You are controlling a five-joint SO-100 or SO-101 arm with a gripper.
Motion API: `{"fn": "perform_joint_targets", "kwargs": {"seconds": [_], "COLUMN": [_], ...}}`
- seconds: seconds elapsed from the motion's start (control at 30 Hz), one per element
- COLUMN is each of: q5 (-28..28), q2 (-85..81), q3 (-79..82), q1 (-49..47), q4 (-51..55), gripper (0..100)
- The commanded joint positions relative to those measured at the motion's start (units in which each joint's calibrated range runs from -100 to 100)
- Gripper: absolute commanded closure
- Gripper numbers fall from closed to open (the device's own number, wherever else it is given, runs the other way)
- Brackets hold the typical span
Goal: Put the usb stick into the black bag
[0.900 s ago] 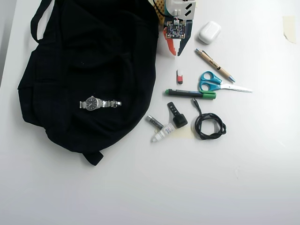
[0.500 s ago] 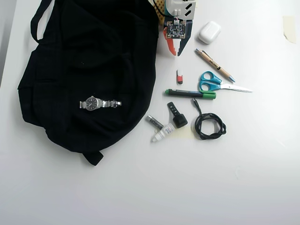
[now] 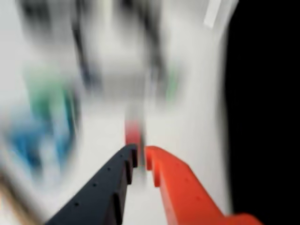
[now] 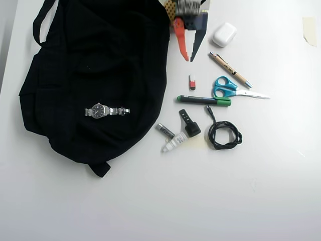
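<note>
Fabric fills the left of the overhead view: the black bag [image 4: 95,75] lies floppy on the white table [image 4: 150,201], a wristwatch [image 4: 106,110] resting on top of it; every other item sits to the bag's right. Just off the bag's lower right edge lie a small dark-grey tube [image 4: 164,131], a pale little bottle [image 4: 174,142] and a black fob [image 4: 189,124]; further from the bag come a green marker [image 4: 203,100], a coiled black cable [image 4: 224,134], blue-handled scissors [image 4: 228,88], a brown pen [image 4: 229,70] and a white earbud case [image 4: 223,34].

The usb stick [image 4: 192,82] lies flat near the bag's right edge, just above the marker; the gripper [image 4: 189,59] hangs above it, empty, its orange and dark fingers nearly closed and not touching it. In the wrist view the fingers [image 3: 161,166] frame a red blur, likely the stick [image 3: 132,132]; heavy smear hides the rest.

Risks, as I judge them: the stick is tiny and flat, so closing off-centre could flick it toward the marker; blur suggests fast motion, which could overshoot; the bag shows no clear opening, so the stick may land on the cloth rather than inside.
</note>
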Motion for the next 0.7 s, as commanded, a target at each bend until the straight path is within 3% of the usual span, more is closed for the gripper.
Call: {"fn": "perform_joint_targets", "kwargs": {"seconds": [0.0, 0.17, 0.33, 0.5, 0.67], "q5": [0.72, -5.36, -22.30, -25.13, -23.66], "q2": [5.88, 22.39, 36.58, 40.07, 40.23], "q3": [-12.12, -18.14, -16.25, -12.30, -11.67], "q1": [2.39, 0.07, -5.91, -17.58, -17.43], "q4": [-11.94, -10.22, -9.10, -3.59, 1.07], "gripper": [98, 97, 91, 92, 86]}}
